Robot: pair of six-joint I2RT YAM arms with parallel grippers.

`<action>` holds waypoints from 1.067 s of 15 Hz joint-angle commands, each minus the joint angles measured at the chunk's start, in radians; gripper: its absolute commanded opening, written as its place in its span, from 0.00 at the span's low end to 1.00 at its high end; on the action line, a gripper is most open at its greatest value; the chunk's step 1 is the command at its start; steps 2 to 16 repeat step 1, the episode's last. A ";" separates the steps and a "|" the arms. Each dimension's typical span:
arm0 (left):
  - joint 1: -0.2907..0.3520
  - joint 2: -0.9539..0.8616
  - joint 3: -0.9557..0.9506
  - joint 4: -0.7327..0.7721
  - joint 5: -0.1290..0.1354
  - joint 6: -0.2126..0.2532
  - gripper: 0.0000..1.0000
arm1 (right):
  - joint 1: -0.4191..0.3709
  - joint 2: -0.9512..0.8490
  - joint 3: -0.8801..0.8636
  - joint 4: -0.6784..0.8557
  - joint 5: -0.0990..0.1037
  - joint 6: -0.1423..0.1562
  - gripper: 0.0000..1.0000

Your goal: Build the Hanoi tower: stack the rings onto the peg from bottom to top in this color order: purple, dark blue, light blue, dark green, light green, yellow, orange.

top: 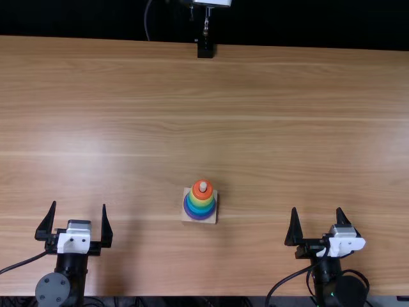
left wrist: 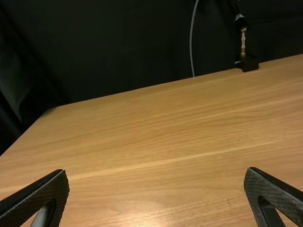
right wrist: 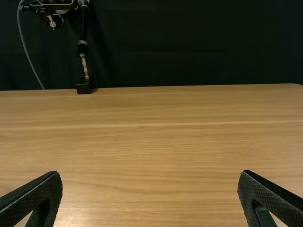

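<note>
Wooden table (top: pixel 115 89), black curtain (left wrist: pixel 118 47), clamped stand (top: pixel 206 48)

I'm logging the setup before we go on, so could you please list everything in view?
rings: stacked, exact count unclear; orange at top, then yellow, green, blue, purple at bottom; on the peg
peg: one, pale wood, tip poking through the orange ring
square base: one, pale wood, under the rings
table: one, light brown wood
stand foot: one, black, at the table's far edge
thin cable: one, grey, behind the far edge
backdrop: one, black, beyond the table
left claw: one, black, open, near side, left of tower
right claw: one, black, open, near side, right of tower
</note>
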State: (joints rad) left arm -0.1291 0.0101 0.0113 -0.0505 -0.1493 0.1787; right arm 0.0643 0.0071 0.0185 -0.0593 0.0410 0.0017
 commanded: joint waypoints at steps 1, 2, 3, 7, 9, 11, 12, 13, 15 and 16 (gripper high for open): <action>0.008 -0.010 -0.011 -0.034 -0.005 -0.008 1.00 | -0.011 -0.007 -0.006 -0.004 -0.006 0.000 1.00; 0.008 -0.010 -0.011 -0.034 -0.005 -0.008 1.00 | -0.011 -0.007 -0.006 -0.004 -0.006 0.000 1.00; 0.008 -0.010 -0.011 -0.034 -0.005 -0.008 1.00 | -0.011 -0.007 -0.006 -0.004 -0.006 0.000 1.00; 0.008 -0.010 -0.011 -0.034 -0.005 -0.008 1.00 | -0.011 -0.007 -0.006 -0.004 -0.006 0.000 1.00; 0.008 -0.010 -0.011 -0.034 -0.005 -0.008 1.00 | -0.011 -0.007 -0.006 -0.004 -0.006 0.000 1.00; 0.008 -0.010 -0.011 -0.034 -0.005 -0.008 1.00 | -0.011 -0.007 -0.006 -0.004 -0.006 0.000 1.00; 0.008 -0.010 -0.011 -0.034 -0.005 -0.008 1.00 | -0.011 -0.007 -0.006 -0.004 -0.006 0.000 1.00; 0.008 -0.010 -0.011 -0.034 -0.005 -0.008 1.00 | -0.011 -0.007 -0.006 -0.004 -0.006 0.000 1.00; 0.008 -0.010 -0.011 -0.034 -0.005 -0.008 1.00 | -0.011 -0.007 -0.006 -0.004 -0.006 0.000 1.00; 0.008 -0.010 -0.011 -0.034 -0.005 -0.008 1.00 | -0.011 -0.007 -0.006 -0.004 -0.006 0.000 1.00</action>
